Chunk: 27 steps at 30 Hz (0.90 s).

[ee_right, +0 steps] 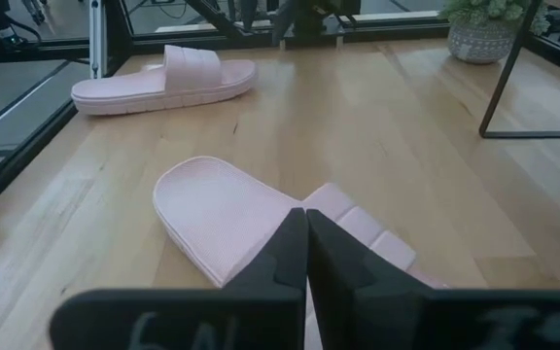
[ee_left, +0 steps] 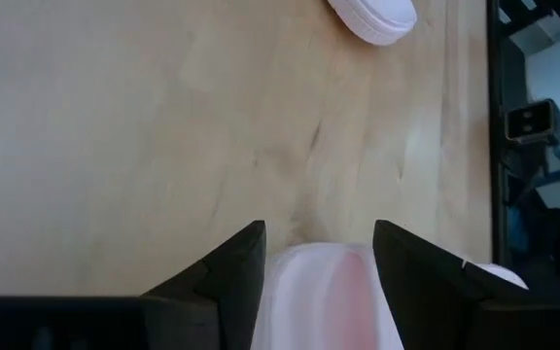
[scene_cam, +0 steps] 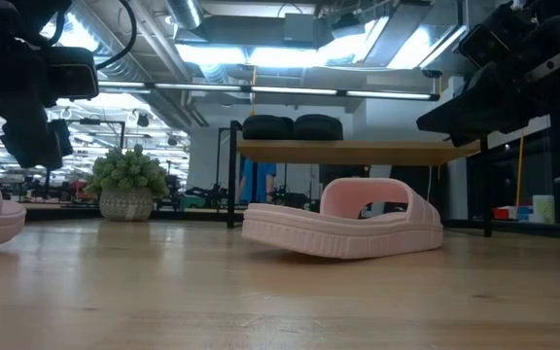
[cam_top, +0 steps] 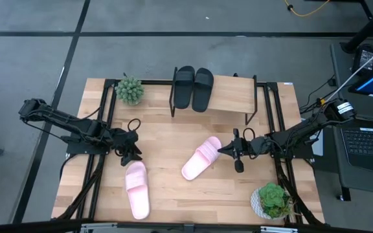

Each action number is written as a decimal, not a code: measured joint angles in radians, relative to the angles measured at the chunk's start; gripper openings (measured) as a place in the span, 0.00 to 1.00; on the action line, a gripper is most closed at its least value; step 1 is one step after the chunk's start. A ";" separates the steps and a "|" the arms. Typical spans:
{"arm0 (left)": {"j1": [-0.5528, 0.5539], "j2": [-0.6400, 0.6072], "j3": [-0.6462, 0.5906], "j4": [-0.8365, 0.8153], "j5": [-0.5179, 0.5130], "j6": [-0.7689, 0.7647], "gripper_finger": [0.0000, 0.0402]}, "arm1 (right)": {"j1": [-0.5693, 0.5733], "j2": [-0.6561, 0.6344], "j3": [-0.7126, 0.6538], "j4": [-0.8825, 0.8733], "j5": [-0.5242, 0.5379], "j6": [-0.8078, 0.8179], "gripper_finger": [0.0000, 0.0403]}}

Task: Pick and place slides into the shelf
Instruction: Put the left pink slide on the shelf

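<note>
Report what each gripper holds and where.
Nothing is held. The left gripper is open over a pink slide; the right gripper is shut, empty, above the other pink slide.

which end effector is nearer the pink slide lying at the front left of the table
Left. The left end effector hovers open right over that pink slide's back end. The right end effector is shut far across the table, beside the other pink slide.

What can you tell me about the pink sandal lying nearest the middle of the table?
The pink slide is a light pink open-toe sandal with a ribbed strap and a thick, grooved sole that looks like soft foam. It lies sole-down and slanted on the wooden tabletop, in front of the shelf. The right gripper, shut, sits at its strap end; whether they touch cannot be told.
</note>
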 joint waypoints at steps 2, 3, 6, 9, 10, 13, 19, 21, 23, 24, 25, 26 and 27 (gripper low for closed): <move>0.000 0.000 0.000 0.000 0.023 -0.015 0.45 | 0.000 0.000 0.000 0.000 0.000 0.000 0.02; 0.000 0.000 0.000 0.000 0.029 -0.026 0.45 | 0.000 0.000 0.000 0.000 0.000 0.000 0.02; 0.000 0.000 0.000 0.000 0.047 -0.052 0.45 | 0.000 0.000 0.000 0.000 0.000 0.000 0.02; -0.009 0.000 0.000 0.000 0.051 -0.052 0.45 | 0.000 0.000 0.000 0.001 0.000 0.000 0.02; -0.014 0.000 0.000 0.000 0.051 -0.052 0.45 | 0.000 0.000 0.000 0.001 0.000 0.002 0.02; -0.032 0.000 0.000 0.000 0.051 -0.052 0.45 | 0.000 0.000 0.000 0.000 0.000 0.003 0.02; -0.079 0.000 0.000 0.000 0.051 -0.055 0.45 | 0.000 0.000 0.000 0.001 0.000 0.001 0.02; -0.094 0.000 0.000 0.000 0.051 -0.070 0.45 | 0.000 0.000 0.000 0.001 0.000 0.001 0.02; -0.109 0.000 0.000 0.000 0.051 -0.095 0.45 | 0.000 0.000 0.000 0.001 0.000 0.003 0.02; -0.115 0.000 0.000 0.000 0.051 -0.101 0.45 | 0.000 0.000 0.000 0.001 0.000 0.003 0.02; -0.122 0.000 0.000 -0.001 0.051 -0.104 0.45 | 0.000 0.000 0.000 0.001 0.000 0.003 0.02; -0.129 0.000 0.000 -0.002 0.051 -0.105 0.45 | 0.000 0.000 0.000 0.001 0.000 0.003 0.02; -0.135 0.000 0.000 -0.005 0.051 -0.114 0.45 | 0.000 0.000 0.000 0.001 0.000 0.003 0.02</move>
